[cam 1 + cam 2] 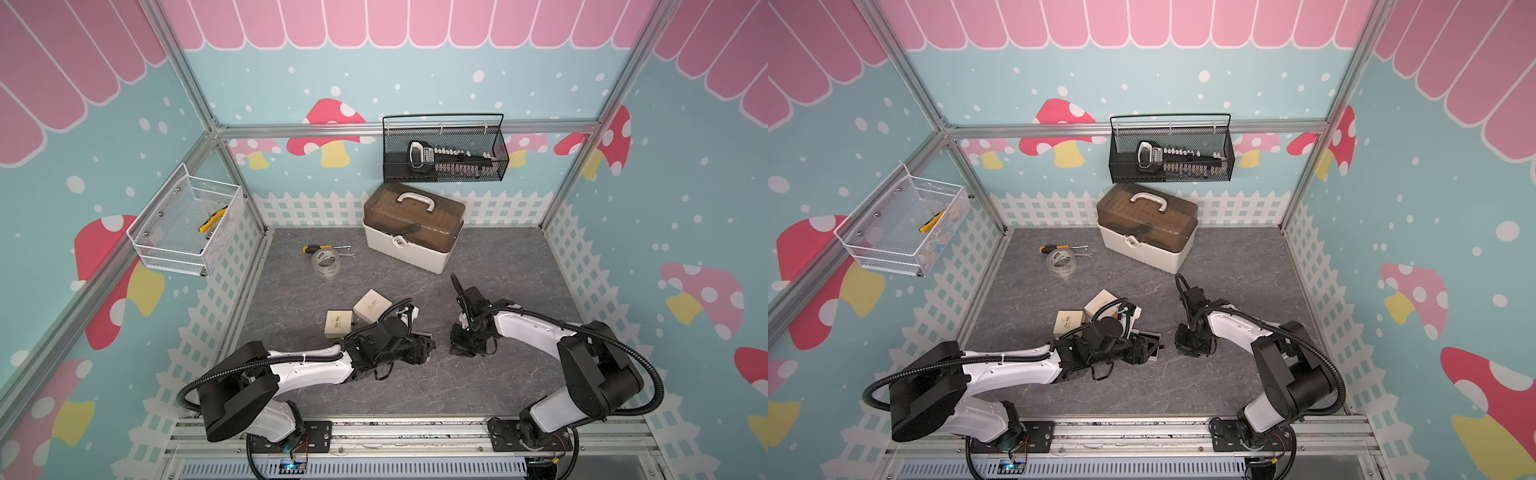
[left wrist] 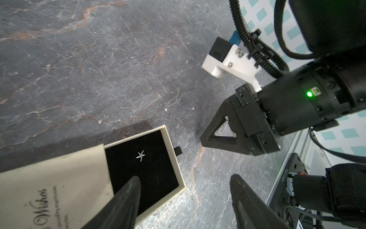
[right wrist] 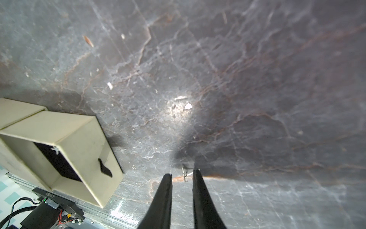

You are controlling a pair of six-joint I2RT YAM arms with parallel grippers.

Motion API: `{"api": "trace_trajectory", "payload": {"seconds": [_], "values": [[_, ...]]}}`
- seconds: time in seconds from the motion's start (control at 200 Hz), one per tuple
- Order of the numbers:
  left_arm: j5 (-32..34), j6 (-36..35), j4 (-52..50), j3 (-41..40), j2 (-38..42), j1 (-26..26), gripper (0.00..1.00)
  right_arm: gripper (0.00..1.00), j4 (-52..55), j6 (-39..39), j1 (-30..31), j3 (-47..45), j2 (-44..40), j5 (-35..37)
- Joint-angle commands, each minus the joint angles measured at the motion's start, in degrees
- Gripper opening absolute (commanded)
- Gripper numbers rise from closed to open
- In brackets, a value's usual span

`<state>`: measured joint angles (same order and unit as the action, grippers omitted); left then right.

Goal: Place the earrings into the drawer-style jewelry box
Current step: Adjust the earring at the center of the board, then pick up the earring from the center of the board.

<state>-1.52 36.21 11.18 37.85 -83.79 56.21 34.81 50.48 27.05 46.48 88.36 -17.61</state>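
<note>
Top views: We see the left gripper (image 1: 422, 348) and the right gripper (image 1: 467, 348) close together, low over the grey table (image 1: 498, 270). The earrings are too small to find here.
Left wrist: Our left jaws stand wide apart, gripping nothing. The jewelry box (image 2: 49, 178) has its drawer (image 2: 165, 131) pulled out, and the first earring (image 2: 140, 155) lies on the black lining.
Right wrist: The second earring (image 3: 185, 174) lies on the table between narrowly parted right jaws, apparently not clamped, near the drawer but outside it.
Progress: We judge it half done. The second earring must still go into the drawer.
</note>
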Motion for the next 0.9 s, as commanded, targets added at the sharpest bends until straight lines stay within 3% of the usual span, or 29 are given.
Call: {"api": "trace_trajectory", "payload": {"seconds": [0.0,0.405,0.895], "values": [[0.0,0.0,-0.3,-0.4,-0.1,-0.3,0.73,0.2,0.5,0.1,0.3,-0.1,0.6,0.4],[-0.6,-0.3,-0.1,-0.2,-0.3,-0.3,0.72,0.08,2.8,-3.2,0.4,2.0,1.7,2.3],[0.5,-0.3,-0.3,-0.6,0.2,-0.4,0.72,0.0,3.1,-2.8,0.6,2.5,-0.4,2.4]]}}
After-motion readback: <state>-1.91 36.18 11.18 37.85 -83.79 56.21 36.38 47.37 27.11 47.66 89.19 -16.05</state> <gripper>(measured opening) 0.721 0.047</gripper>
